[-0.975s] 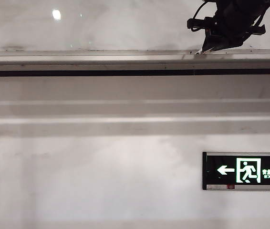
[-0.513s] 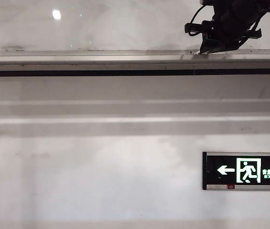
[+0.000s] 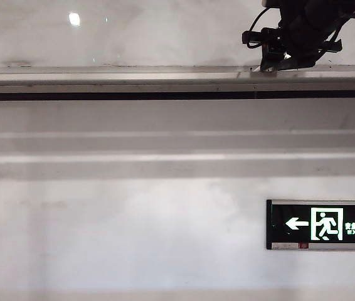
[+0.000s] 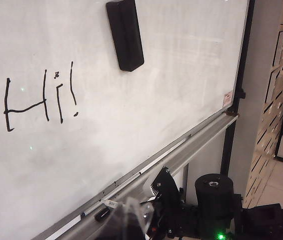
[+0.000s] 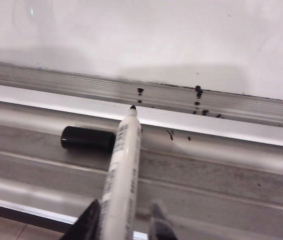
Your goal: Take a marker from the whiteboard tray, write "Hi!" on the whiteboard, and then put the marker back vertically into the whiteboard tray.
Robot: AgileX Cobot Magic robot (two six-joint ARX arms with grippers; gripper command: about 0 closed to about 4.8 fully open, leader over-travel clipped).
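Between the fingers of the right gripper (image 5: 124, 220) sits the marker (image 5: 122, 172), uncapped, its black tip reaching away from the hand over the whiteboard tray (image 5: 221, 165); whether the fingers pinch the barrel or merely flank it I cannot tell. Just beside the barrel, a black cap (image 5: 87, 137) lies on the tray. Beyond the tip stands the whiteboard (image 5: 146, 35). Farther off, the left gripper (image 4: 149, 215) is shut on nothing, facing the board where "Hi!" (image 4: 39, 100) is written beneath an eraser (image 4: 125, 34).

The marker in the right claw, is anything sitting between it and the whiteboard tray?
Nothing blocks it. The marker already lies over the whiteboard tray between the right claw's fingers. A loose black cap lies on the tray just beside it.
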